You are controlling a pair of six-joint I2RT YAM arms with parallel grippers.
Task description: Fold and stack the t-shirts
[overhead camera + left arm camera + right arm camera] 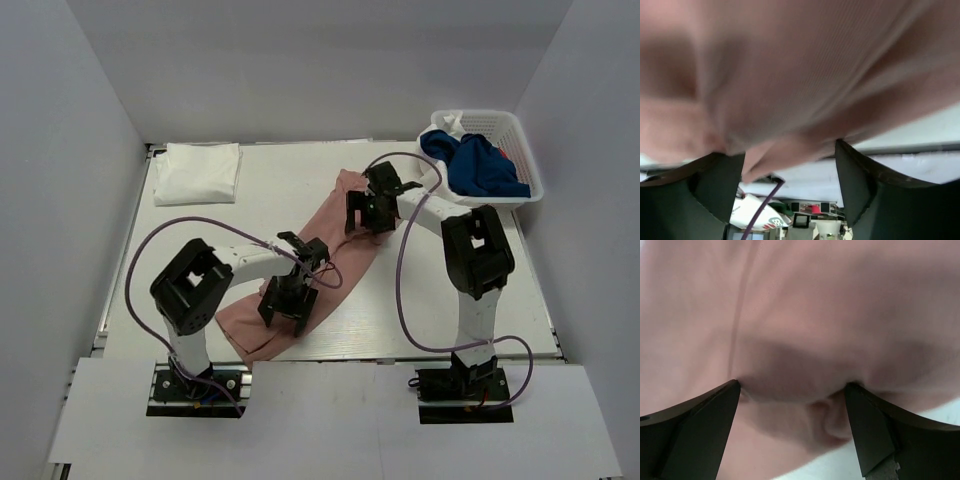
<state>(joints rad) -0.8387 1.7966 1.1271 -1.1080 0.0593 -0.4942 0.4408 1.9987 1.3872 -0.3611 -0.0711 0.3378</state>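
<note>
Left hand (288,303) and right hand (368,214), both spread, straddle the 7 and 1 o'clock ends of the dusty pink t-shirt (350,258) lying mid-way across the worktop (290,195), apparently starting a fold; next, both must pinch cloth and lift together.

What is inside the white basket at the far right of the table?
A navy blue t-shirt fills most of the basket, with white cloth at its far left corner and a sliver of red beside the navy. Whatever lies beneath them is covered.
</note>
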